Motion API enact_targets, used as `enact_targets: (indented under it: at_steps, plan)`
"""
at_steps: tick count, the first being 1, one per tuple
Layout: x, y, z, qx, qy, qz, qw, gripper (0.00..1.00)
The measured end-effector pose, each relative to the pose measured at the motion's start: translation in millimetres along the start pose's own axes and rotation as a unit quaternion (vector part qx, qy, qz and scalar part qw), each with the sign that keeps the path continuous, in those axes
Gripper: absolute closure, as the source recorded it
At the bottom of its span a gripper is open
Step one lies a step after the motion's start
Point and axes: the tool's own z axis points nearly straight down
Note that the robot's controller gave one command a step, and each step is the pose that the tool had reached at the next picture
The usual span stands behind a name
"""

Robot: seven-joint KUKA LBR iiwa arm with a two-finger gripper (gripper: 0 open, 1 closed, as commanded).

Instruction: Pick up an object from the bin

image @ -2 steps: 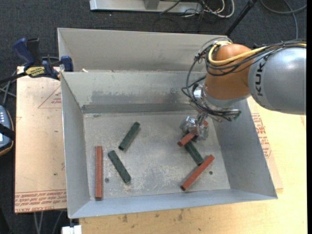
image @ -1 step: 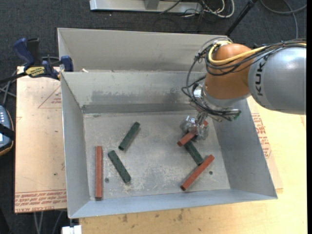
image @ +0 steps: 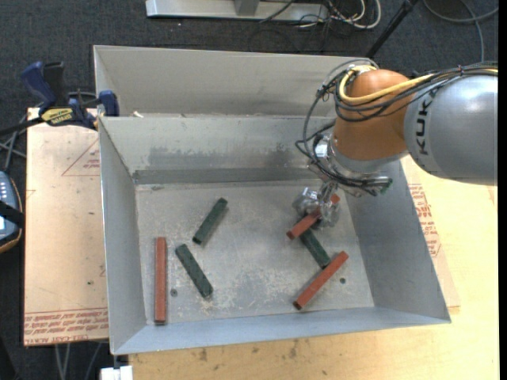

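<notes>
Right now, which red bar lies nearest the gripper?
The short red bar at the gripper, beside a dark green bar. The front red bar and the left red bar lie farther off.

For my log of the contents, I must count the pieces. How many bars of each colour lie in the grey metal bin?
Red rectangular bars: 3
Dark green rectangular bars: 3
Total: 6
</notes>
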Motion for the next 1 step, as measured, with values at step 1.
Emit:
enact_targets:
  at_steps: [1]
  plan:
    - [0.2, 0.9, -6.1, -0.001, 0.0008, 0.000, 1.0000, 1.00]
